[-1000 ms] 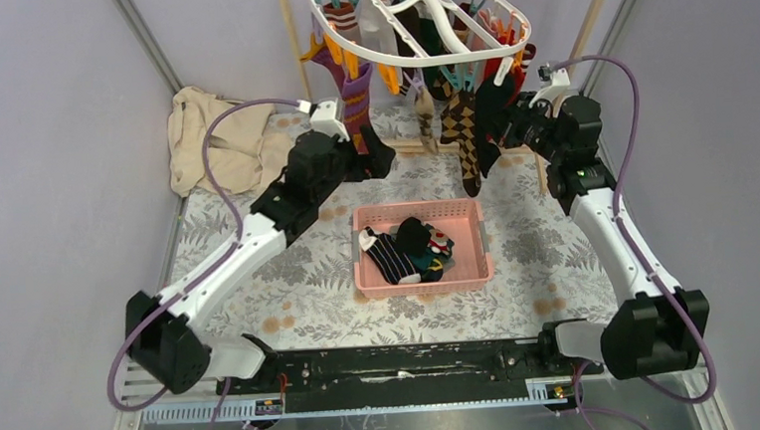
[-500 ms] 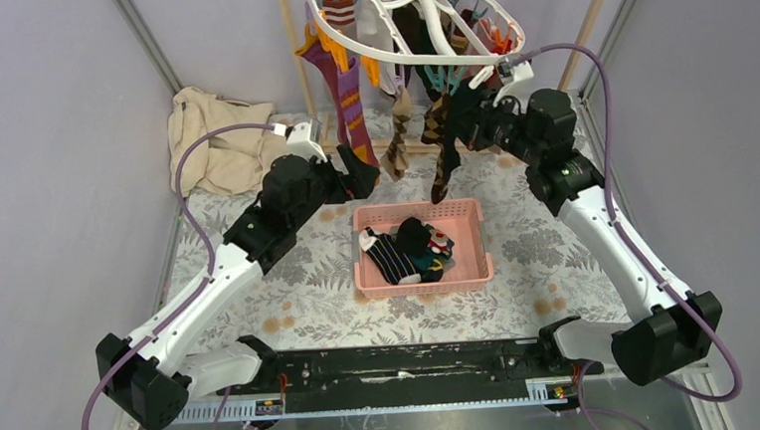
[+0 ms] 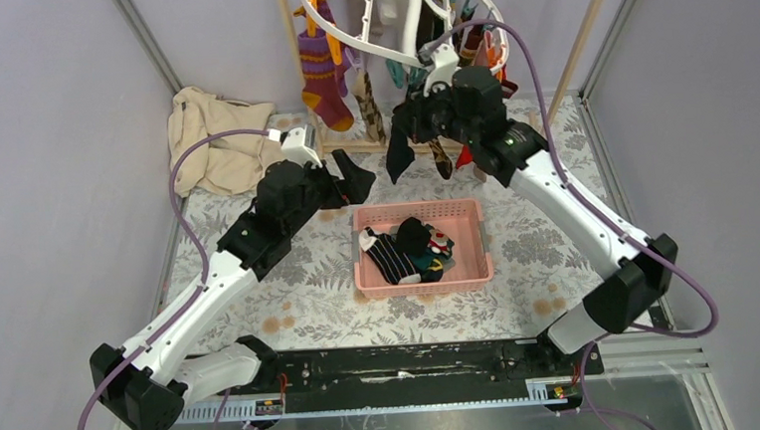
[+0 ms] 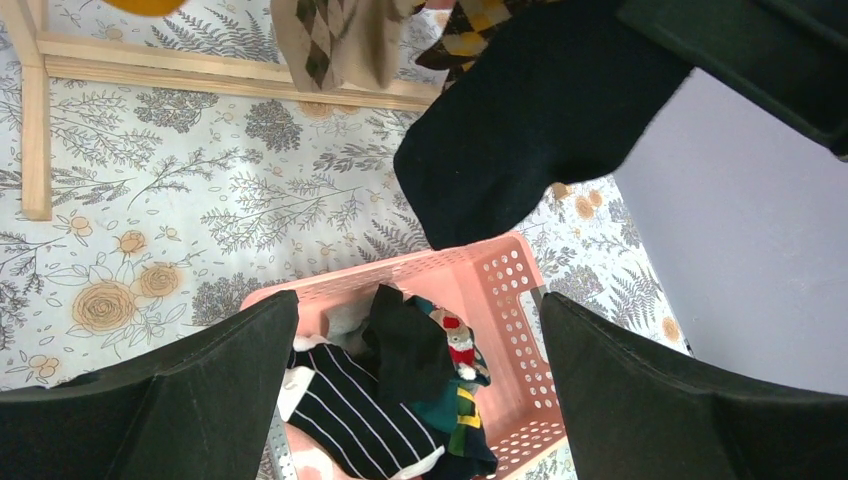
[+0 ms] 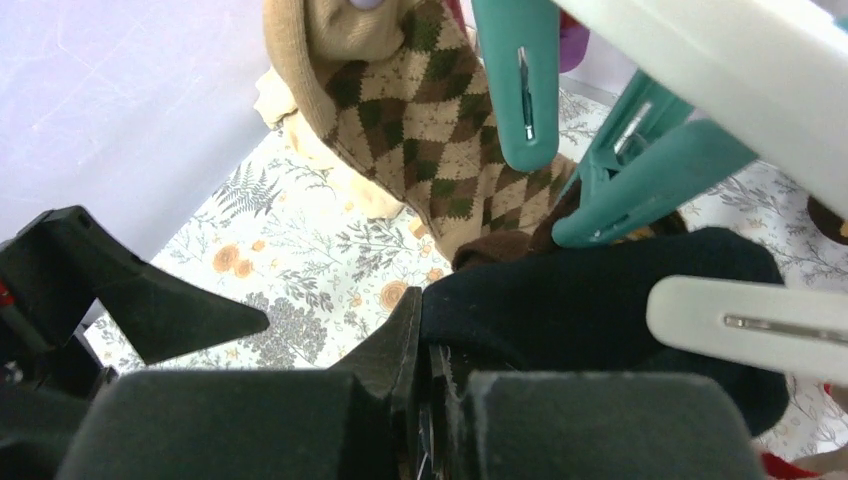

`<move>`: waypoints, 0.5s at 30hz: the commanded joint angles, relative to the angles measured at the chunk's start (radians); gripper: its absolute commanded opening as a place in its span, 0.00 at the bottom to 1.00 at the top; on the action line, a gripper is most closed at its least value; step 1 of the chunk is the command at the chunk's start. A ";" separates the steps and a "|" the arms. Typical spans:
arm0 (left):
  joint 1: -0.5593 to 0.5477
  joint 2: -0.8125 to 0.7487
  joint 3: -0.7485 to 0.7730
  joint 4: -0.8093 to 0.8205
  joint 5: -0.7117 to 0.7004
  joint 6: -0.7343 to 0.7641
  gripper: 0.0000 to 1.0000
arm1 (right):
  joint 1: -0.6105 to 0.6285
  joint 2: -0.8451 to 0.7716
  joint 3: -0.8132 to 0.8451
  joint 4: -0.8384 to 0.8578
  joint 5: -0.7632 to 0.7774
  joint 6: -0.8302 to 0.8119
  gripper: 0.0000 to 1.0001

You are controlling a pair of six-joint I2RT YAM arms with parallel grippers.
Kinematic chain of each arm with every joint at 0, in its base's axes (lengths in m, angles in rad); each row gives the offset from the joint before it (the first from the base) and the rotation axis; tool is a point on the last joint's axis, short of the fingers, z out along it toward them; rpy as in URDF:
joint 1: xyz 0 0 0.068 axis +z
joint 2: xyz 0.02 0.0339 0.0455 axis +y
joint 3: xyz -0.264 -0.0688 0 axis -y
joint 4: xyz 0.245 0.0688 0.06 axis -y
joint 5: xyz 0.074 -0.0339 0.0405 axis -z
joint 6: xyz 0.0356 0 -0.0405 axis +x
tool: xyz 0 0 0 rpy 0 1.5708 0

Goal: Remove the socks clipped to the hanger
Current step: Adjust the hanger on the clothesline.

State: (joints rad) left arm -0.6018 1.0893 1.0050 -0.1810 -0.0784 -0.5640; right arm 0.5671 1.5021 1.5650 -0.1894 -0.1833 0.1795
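The white oval hanger (image 3: 371,54) hangs tilted at the top, with socks clipped round its rim, among them a purple striped one (image 3: 326,74) and a brown argyle one (image 5: 420,130). My right gripper (image 3: 418,123) is raised just under the rim and shut on a black sock (image 5: 600,300), which dangles above the basket (image 3: 399,152). Teal clips (image 5: 520,80) and a white clip (image 5: 750,320) crowd that sock; which one holds it I cannot tell. My left gripper (image 4: 420,390) stands wide open and holds nothing, low and left of the black sock (image 4: 520,130).
A pink slotted basket (image 3: 420,284) in mid-table holds several loose socks. A beige cloth (image 3: 217,140) lies bunched at the back left. The wooden pole frame (image 3: 584,33) carries the hanger, and its base rail (image 4: 200,75) lies on the floral mat.
My right arm has swung left and upward with the black sock, dragging the hanger left and tilting it. My left gripper has drawn back a little from the purple sock.
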 commanded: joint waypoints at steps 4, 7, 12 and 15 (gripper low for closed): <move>0.004 -0.026 -0.009 -0.007 -0.019 0.013 0.99 | 0.059 0.118 0.213 -0.106 0.080 -0.051 0.00; 0.004 -0.025 -0.008 -0.009 -0.020 0.017 0.99 | 0.070 0.149 0.260 -0.142 0.095 -0.063 0.00; 0.004 -0.019 -0.006 -0.006 -0.014 0.018 0.99 | 0.077 0.131 0.243 -0.155 0.126 -0.079 0.00; 0.004 -0.014 -0.006 0.000 -0.004 0.015 0.99 | 0.077 0.092 0.196 -0.150 0.149 -0.087 0.00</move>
State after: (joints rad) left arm -0.6018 1.0821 1.0016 -0.1890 -0.0788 -0.5632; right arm 0.6327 1.6653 1.7790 -0.3439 -0.0826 0.1226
